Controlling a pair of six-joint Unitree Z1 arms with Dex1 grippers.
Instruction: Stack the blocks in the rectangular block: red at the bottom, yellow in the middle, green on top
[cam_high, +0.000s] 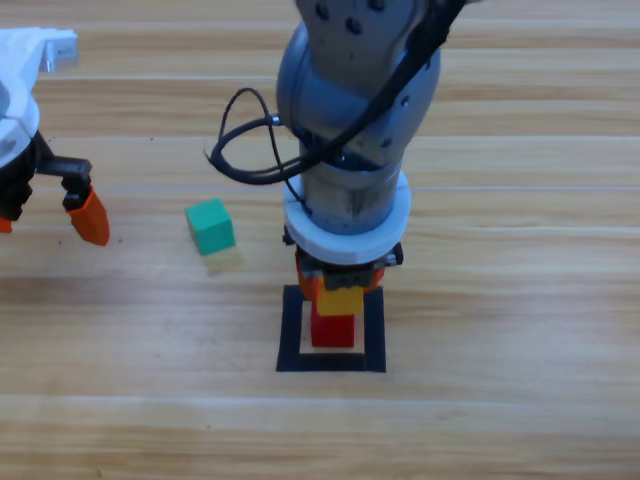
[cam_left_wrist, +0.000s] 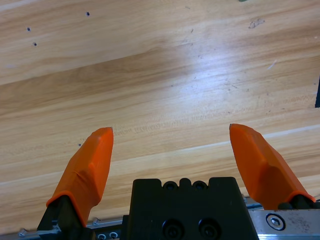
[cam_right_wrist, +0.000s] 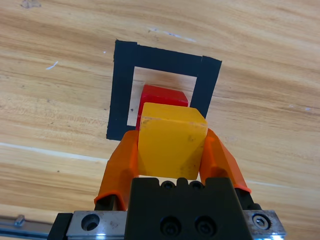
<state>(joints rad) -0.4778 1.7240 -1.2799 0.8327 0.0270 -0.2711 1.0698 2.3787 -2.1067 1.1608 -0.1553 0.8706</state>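
Holding the yellow cube (cam_right_wrist: 171, 145) between its two orange jaws, my right gripper (cam_high: 341, 292) hangs over the black square outline (cam_right_wrist: 120, 95). The jaws are clenched on the cube's two opposite side faces. The red cube (cam_right_wrist: 164, 97) stands inside the outline, just ahead of the jaws in the right wrist view and below the yellow one. From the high view the yellow cube looks to be over the red one, but I cannot tell if they touch already or if a small gap remains.

I judge the yellow cube to be light and stiff; it shows no bending under the grip. Its faces look smooth, with a few small marks, so it may slip if the grip becomes loose too early. The flat side faces are the good place to hold it, as now, with the bottom face free to sit on the red one. The stack will be easy to push over, so I would release gently and lift straight away from it.

The green cube (cam_high: 210, 226) lies on the bare table (cam_high: 520, 420), well apart from the outline, between the two grippers. My left gripper (cam_left_wrist: 170, 137) waits at the left side with its jaws spread wide and only wood between them.
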